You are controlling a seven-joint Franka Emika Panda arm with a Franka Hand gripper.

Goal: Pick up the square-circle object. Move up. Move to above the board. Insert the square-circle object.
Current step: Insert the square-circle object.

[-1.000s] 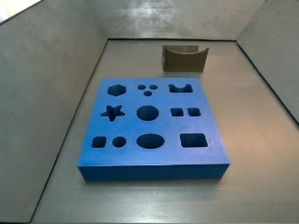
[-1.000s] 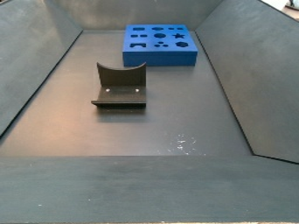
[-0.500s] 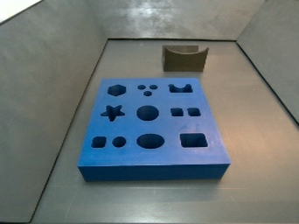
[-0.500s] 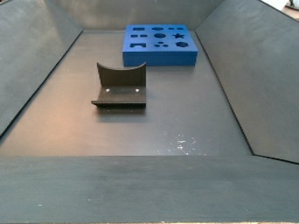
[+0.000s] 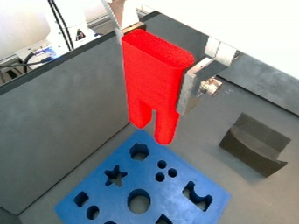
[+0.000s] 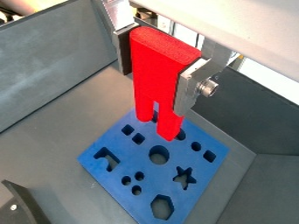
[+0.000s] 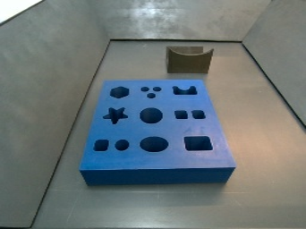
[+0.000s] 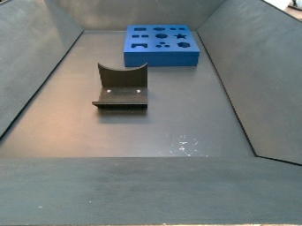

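Note:
In both wrist views my gripper (image 5: 156, 68) (image 6: 160, 72) is shut on the square-circle object (image 5: 153, 80) (image 6: 156, 79), a bright red upright block with two legs split by a slot. It hangs legs down, high above the board (image 5: 111, 197) (image 6: 117, 166), a flat blue slab with star, circle, square and hexagon cut-outs. The silver fingers (image 5: 193, 83) (image 6: 197, 80) clamp its sides. Both side views show the board (image 7: 129, 147) (image 8: 189, 55) on the grey floor, but neither the gripper nor the red block is in them.
A dark olive-brown U-notched block (image 7: 188, 59) (image 8: 120, 86) (image 5: 257, 142) stands on the floor away from the board. Sloping grey walls (image 7: 48, 54) (image 8: 35, 53) enclose the floor on all sides.

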